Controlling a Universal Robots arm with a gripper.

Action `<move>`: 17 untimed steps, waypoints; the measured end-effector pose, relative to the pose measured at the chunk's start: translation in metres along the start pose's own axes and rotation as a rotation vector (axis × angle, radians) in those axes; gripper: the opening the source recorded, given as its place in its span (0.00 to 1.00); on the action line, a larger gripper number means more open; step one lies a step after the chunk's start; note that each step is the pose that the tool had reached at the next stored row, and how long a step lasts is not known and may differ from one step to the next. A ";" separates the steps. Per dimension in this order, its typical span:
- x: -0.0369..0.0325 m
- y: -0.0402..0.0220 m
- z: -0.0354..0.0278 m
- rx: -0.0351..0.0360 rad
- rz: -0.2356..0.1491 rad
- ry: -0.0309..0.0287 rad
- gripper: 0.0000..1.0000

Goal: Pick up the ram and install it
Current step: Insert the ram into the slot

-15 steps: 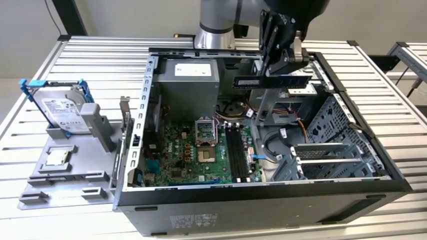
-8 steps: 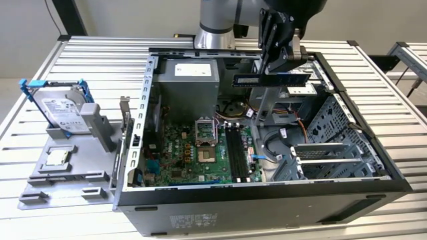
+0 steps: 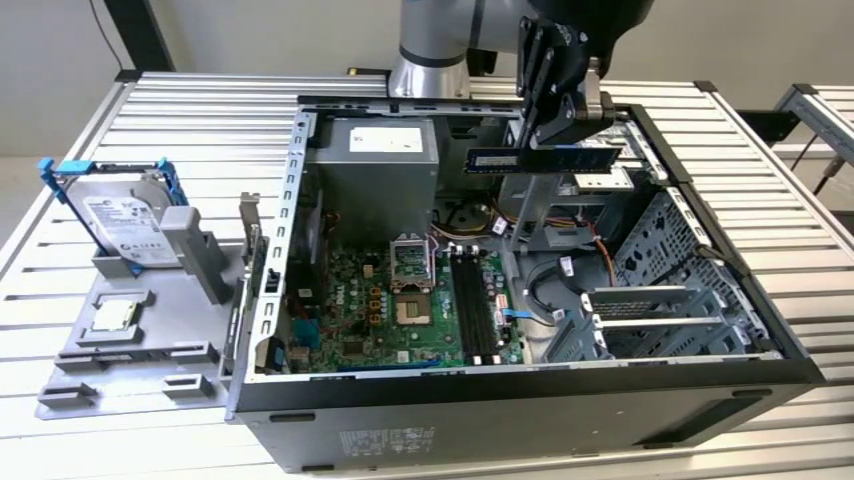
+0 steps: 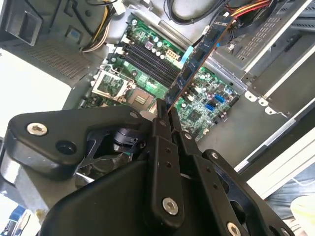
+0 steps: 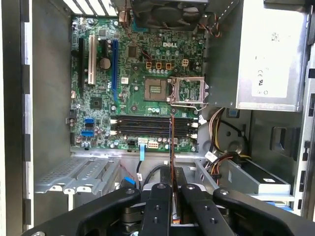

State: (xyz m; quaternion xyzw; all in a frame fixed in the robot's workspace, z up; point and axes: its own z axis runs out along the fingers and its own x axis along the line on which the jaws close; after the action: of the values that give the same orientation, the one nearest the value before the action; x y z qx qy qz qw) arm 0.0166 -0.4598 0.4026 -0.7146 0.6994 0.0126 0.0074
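Observation:
My gripper [image 3: 571, 138] hangs over the back of the open computer case [image 3: 534, 400], shut on the ram [image 3: 541, 158], a slim dark blue-green stick held level and on edge. In the second wrist view the ram [image 4: 198, 61] juts out from between the black fingers [image 4: 160, 128], above the green motherboard [image 4: 206, 98]. The first wrist view has the ram [image 5: 172, 142] edge-on as a thin line crossing the black memory slots [image 5: 147, 127]. In the exterior view those slots [image 3: 474, 300] lie well below the stick, which is clear of the board.
A grey power supply [image 3: 380, 160] fills the case's back corner and a metal drive cage [image 3: 667, 300] its right side in the exterior view. Loose cables [image 3: 561, 270] run beside the slots. Outside, a hard drive in a blue frame [image 3: 127, 215] and a small silver chip [image 3: 114, 315] sit on a grey tray.

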 end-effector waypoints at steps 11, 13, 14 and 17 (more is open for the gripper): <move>0.0000 0.0000 0.0000 0.0027 0.096 -0.0007 0.00; 0.0000 0.0000 0.0000 0.0035 0.123 -0.0009 0.00; 0.0000 0.0000 0.0000 0.0038 0.137 -0.0009 0.00; 0.0000 0.0000 0.0000 0.0050 0.174 -0.0012 0.00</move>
State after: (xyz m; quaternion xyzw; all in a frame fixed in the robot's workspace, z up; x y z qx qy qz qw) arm 0.0166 -0.4598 0.4026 -0.6509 0.7590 0.0119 0.0085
